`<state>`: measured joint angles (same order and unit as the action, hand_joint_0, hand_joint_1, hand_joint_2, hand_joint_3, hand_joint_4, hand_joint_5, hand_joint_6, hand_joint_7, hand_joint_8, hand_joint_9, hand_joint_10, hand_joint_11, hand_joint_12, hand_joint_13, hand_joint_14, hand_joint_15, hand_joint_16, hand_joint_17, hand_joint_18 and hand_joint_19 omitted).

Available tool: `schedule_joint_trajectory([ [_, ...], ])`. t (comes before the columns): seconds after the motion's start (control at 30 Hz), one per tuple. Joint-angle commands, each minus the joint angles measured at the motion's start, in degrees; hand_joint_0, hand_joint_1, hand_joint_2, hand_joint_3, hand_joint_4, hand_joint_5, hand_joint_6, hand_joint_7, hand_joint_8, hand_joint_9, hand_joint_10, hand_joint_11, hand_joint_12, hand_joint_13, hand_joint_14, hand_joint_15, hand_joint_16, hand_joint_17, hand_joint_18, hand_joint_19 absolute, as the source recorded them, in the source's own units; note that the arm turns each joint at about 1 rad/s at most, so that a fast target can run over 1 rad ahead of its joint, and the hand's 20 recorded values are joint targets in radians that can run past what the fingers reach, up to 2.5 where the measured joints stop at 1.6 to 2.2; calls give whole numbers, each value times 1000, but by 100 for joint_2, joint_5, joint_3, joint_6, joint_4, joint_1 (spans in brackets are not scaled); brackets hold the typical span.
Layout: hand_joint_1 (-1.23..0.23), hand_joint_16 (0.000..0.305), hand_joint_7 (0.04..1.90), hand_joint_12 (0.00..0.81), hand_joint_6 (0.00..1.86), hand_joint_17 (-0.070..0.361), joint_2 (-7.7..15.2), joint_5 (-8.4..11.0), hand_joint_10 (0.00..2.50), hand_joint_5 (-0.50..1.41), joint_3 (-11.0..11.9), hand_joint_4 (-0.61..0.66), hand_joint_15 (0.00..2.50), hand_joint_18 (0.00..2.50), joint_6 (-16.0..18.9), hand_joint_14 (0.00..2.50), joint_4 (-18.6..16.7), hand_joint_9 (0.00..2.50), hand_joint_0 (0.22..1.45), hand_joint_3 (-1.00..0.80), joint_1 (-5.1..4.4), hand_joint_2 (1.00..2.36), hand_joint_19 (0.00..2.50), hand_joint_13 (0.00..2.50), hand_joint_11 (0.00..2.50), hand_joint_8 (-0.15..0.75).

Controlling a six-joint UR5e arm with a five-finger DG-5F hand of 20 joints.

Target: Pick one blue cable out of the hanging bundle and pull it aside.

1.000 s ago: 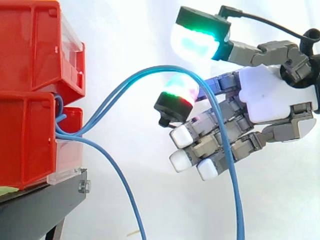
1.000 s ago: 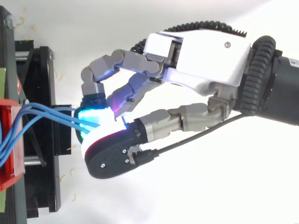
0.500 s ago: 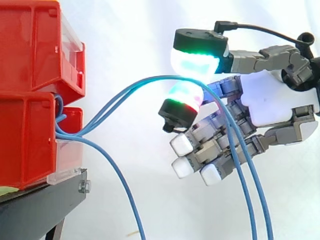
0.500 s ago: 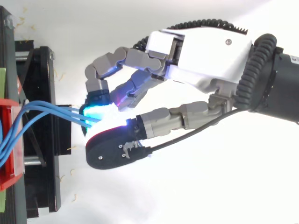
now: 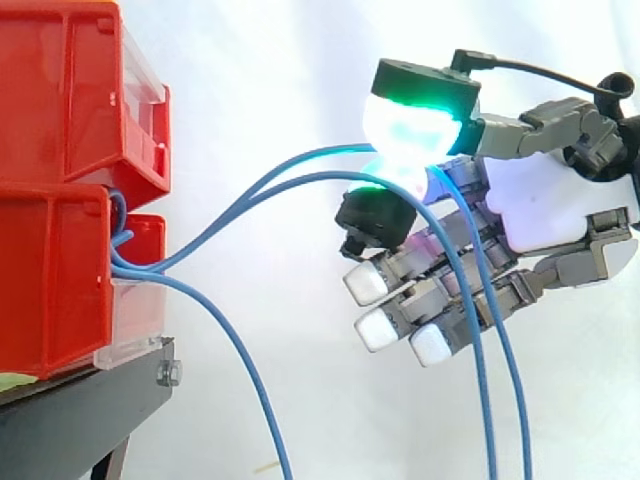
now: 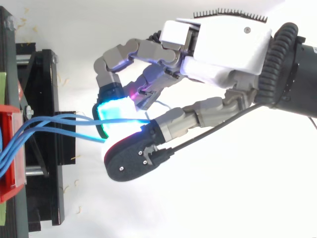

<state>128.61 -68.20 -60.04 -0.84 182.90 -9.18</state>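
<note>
The robot hand (image 5: 555, 215) reaches in from the right, its fingers curled and closed on one of two blue cables (image 6: 54, 118). That one is pinched between the green-glowing thumb pad (image 5: 415, 125) above and a finger pad (image 5: 378, 212) just below it; the other runs in front of the lower pad. From the hand both cables run left and downward to the stacked red bins (image 5: 70, 110), entering where the upper and lower bins meet. On the other side they drape over the remaining curled fingers and hang to the bottom edge. A third blue cable (image 5: 247, 368) hangs free from the bins, well apart from the hand. The bins sit on a black stand (image 5: 80, 420).
</note>
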Motion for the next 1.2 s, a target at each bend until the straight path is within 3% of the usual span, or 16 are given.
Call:
schedule_joint_trajectory([
  [0.0,-977,48,1562,379,918,108,-2,-35,10,-125,10,-130,371,747,111,14,141,821,785,-500,22,1000,393,736,372,222],
  [0.13,-991,48,1315,379,909,108,-2,-105,10,-115,10,-56,397,734,137,16,150,840,624,-500,48,1000,427,739,382,231],
  [0.17,-984,51,1358,397,884,115,-2,-105,13,-118,10,25,402,731,137,15,150,840,538,-500,48,1000,436,734,387,255],
  [0.3,-899,67,1250,468,884,150,-2,-132,8,-144,10,117,409,769,146,15,158,818,383,-500,66,1000,420,734,387,322],
  [0.43,-777,75,1184,504,882,168,-2,-132,8,-155,28,156,403,784,137,12,158,793,335,-500,83,1000,421,718,381,349],
  [0.57,-575,77,1136,508,871,173,-2,-140,10,-156,54,156,404,753,137,13,176,785,341,-500,101,1000,444,702,372,356],
  [0.67,-530,71,1158,485,859,159,-2,-193,8,-158,98,143,400,689,137,13,255,766,403,-500,118,1000,470,671,364,337],
  [0.77,-576,63,1222,446,848,141,-2,-193,12,-162,124,126,403,625,137,14,281,741,478,-500,118,1000,502,635,366,311],
  [0.93,-642,58,1296,422,850,130,-2,-202,10,-160,151,134,403,589,137,14,325,742,540,-337,127,1010,522,618,380,293],
  [1.17,-663,60,1332,438,877,136,-2,-202,10,-157,151,161,399,635,137,14,325,778,547,-153,127,1016,497,648,395,316],
])
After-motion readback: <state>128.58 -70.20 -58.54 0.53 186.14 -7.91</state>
